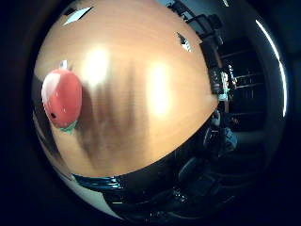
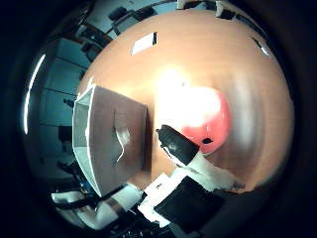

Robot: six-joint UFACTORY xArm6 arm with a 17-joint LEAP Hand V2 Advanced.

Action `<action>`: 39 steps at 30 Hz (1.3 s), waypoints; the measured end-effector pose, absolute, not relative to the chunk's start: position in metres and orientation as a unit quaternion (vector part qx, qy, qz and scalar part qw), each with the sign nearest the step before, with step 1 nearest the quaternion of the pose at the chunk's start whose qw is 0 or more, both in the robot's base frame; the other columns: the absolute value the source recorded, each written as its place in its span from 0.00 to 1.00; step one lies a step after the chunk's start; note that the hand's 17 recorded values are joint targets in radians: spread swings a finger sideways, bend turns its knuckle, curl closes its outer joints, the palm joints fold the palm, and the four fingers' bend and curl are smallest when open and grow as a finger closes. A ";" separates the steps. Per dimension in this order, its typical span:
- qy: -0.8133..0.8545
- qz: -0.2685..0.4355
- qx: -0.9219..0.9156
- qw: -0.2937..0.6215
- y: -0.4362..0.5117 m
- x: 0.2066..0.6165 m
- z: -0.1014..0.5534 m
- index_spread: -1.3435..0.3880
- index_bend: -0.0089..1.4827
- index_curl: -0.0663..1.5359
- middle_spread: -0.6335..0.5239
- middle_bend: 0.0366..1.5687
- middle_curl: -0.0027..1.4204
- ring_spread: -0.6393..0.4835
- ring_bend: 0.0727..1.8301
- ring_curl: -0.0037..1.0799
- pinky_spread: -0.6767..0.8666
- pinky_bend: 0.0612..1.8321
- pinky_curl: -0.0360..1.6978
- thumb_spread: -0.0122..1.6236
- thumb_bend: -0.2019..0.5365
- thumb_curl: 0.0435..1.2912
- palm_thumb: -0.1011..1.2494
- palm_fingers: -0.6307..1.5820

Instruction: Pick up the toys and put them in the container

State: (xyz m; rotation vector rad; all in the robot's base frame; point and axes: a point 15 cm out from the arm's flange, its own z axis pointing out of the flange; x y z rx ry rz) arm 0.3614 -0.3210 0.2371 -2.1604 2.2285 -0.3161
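A rounded red and white toy (image 2: 208,121) with a bit of green under it lies on the wooden table (image 2: 237,64). It also shows in the little finger side view as the toy (image 1: 62,98), apart from anything else. Beside it stands an open cardboard box (image 2: 109,139), the container, and nothing shows inside it. My hand (image 2: 188,183) hovers over the table between box and toy. One black fingertip (image 2: 176,145) reaches out close to the toy's edge; I cannot tell if it touches. No fingers are curled round the toy.
White paper patches (image 2: 143,43) (image 1: 77,15) lie on the far part of the table. The table's rounded edge (image 1: 155,165) runs near dark office chairs (image 1: 207,150). Glare spots (image 1: 157,87) mark the bare wood beside the toy.
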 end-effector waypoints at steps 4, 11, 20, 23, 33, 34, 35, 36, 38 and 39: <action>0.709 -0.083 -0.700 0.007 -0.323 0.362 0.219 0.53 0.12 0.24 0.45 0.14 0.23 0.64 0.22 0.17 0.73 0.19 0.22 0.68 0.24 0.19 0.42 0.43; 0.697 -0.055 -0.714 -0.018 -0.329 0.356 0.187 0.54 0.12 0.23 0.48 0.13 0.24 0.67 0.20 0.17 0.73 0.19 0.21 0.67 0.24 0.18 0.40 0.42; 0.681 -0.033 -0.731 -0.039 -0.332 0.354 0.154 0.55 0.12 0.22 0.50 0.12 0.24 0.69 0.18 0.17 0.73 0.19 0.20 0.65 0.24 0.19 0.38 0.41; 0.677 -0.030 -0.734 -0.040 -0.328 0.356 0.150 0.55 0.11 0.22 0.49 0.12 0.24 0.68 0.19 0.18 0.72 0.19 0.19 0.65 0.24 0.19 0.38 0.42; 0.663 -0.024 -0.746 -0.054 -0.322 0.356 0.145 0.54 0.12 0.22 0.30 0.31 0.31 0.33 0.40 0.26 0.46 0.26 0.17 0.65 0.26 0.21 0.50 0.70; 0.660 -0.023 -0.749 -0.056 -0.320 0.357 0.143 0.53 0.14 0.23 0.28 0.33 0.32 0.30 0.42 0.28 0.37 0.31 0.18 0.65 0.27 0.21 0.53 0.77; 0.658 -0.022 -0.751 -0.056 -0.319 0.358 0.142 0.52 0.14 0.24 0.27 0.34 0.33 0.29 0.43 0.30 0.32 0.34 0.19 0.65 0.26 0.22 0.55 0.80; 0.657 -0.022 -0.752 -0.057 -0.318 0.359 0.142 0.52 0.17 0.26 0.27 0.38 0.35 0.29 0.45 0.32 0.26 0.38 0.20 0.65 0.26 0.23 0.57 0.83; 0.653 -0.023 -0.754 -0.059 -0.318 0.360 0.143 0.51 0.27 0.31 0.27 0.46 0.39 0.30 0.50 0.36 0.19 0.45 0.23 0.65 0.26 0.24 0.61 0.88; 0.652 -0.024 -0.756 -0.059 -0.317 0.362 0.145 0.52 0.34 0.34 0.29 0.50 0.41 0.32 0.53 0.39 0.18 0.47 0.25 0.65 0.26 0.25 0.63 0.90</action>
